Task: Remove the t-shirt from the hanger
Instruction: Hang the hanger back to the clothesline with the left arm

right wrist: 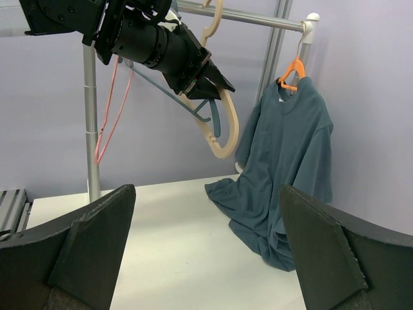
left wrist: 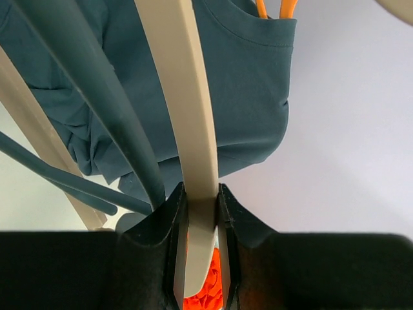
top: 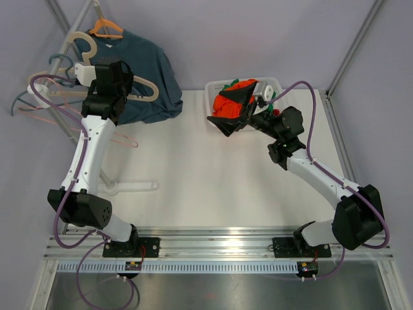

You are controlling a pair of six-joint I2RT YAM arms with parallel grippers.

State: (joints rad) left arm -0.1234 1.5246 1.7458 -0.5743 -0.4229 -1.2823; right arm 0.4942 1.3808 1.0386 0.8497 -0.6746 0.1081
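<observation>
T-shirt (top: 145, 71) first: I see it in the upper left of the overhead frame, dark teal, hanging from an orange hanger (top: 106, 27) on the rack rail (right wrist: 245, 16). In the right wrist view the t-shirt is on the right side of the frame, its collar up on the orange hook and its lower part lying bunched on the white table (top: 213, 174).

Just beside it, toward the left of the overhead frame, my left gripper (left wrist: 201, 194) is closed narrow on a beige hanger (left wrist: 184, 97). The bar runs straight up between the two fingers in the left wrist view, with a dark teal hanger (left wrist: 97, 97) leaning next to it. This beige one carries no garment that I can see. A thin pink hanger (right wrist: 110, 110) dangles further along the rail.

My right gripper (right wrist: 206, 245) stands well apart at centre right of the overhead frame, jaws spread wide and holding nothing, facing the rack. Behind it sits a white basket (top: 274, 82) (orange cloth inside).
</observation>
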